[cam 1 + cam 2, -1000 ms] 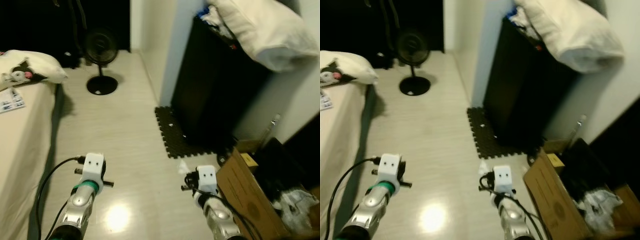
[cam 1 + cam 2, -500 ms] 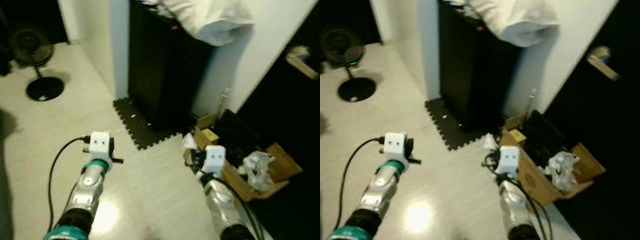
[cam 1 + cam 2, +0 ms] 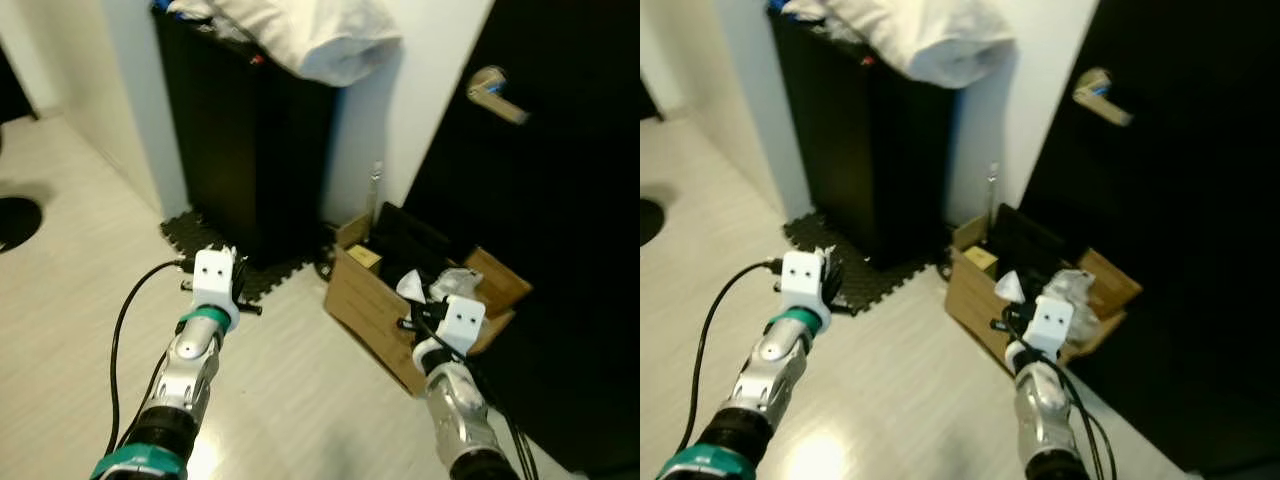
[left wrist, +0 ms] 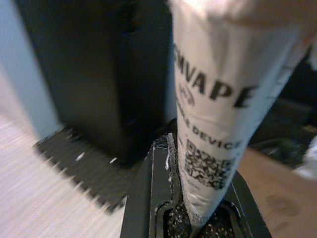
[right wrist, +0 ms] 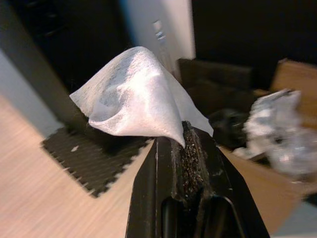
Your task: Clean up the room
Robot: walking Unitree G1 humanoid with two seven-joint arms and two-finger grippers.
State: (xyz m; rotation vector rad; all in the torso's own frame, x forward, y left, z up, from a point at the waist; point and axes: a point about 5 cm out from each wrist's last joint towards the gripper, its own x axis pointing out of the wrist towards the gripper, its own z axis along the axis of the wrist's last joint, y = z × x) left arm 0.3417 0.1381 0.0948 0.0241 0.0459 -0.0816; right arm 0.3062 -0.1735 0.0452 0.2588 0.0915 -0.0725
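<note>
Disposal step: right gripper (image 5: pixel 185 144) clamps a tissue (image 5: pixel 136 94), left gripper (image 4: pixel 195 218) a wrapper (image 4: pixel 218 104); next, release both over the box (image 3: pixel 385 300).

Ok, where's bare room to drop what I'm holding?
Bare floor lies between the foam mat and the cardboard box, running toward the camera. The box is crowded with crumpled trash. Behind it stand the black cabinet and dark door.

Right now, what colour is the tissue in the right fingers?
White. The tissue shows best in the right wrist view, pinched in the right gripper.
</note>
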